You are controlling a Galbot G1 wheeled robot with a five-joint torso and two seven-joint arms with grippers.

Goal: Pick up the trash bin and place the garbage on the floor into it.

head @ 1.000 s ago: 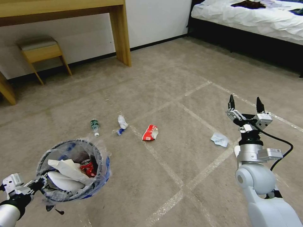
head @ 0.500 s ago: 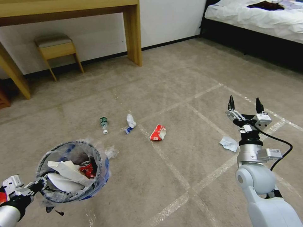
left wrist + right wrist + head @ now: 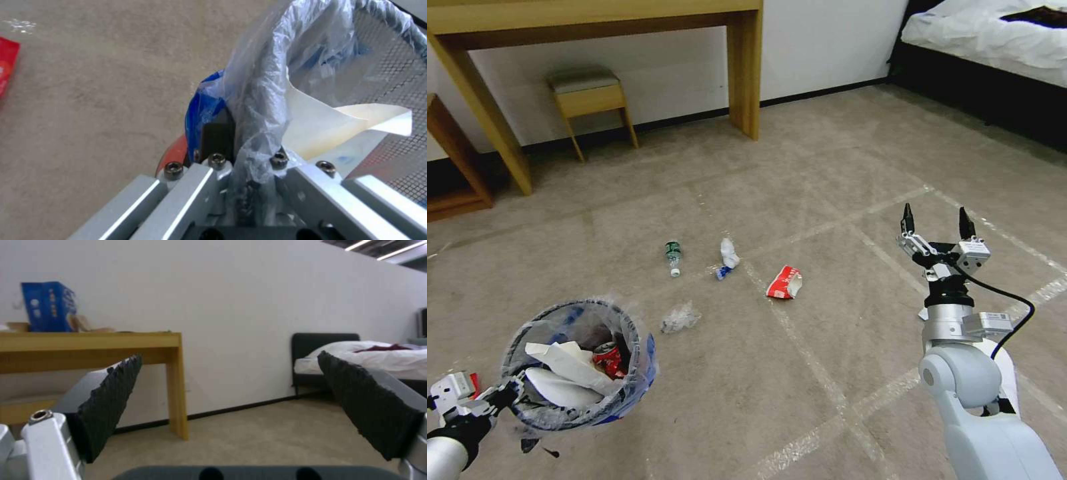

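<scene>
Beside the trash bin [image 3: 577,363] pinched by the left gripper [image 3: 249,186], clear plastic [image 3: 680,318] slides into view—camera swinging left; right gripper [image 3: 934,224] spread, empty.

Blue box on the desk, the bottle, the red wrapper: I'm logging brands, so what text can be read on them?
None can be read.
Blue box: white marks, too blurred.
Bottle: green label, too small.
Red wrapper: no print legible.
Can in the bin: red, lettering unreadable.
</scene>
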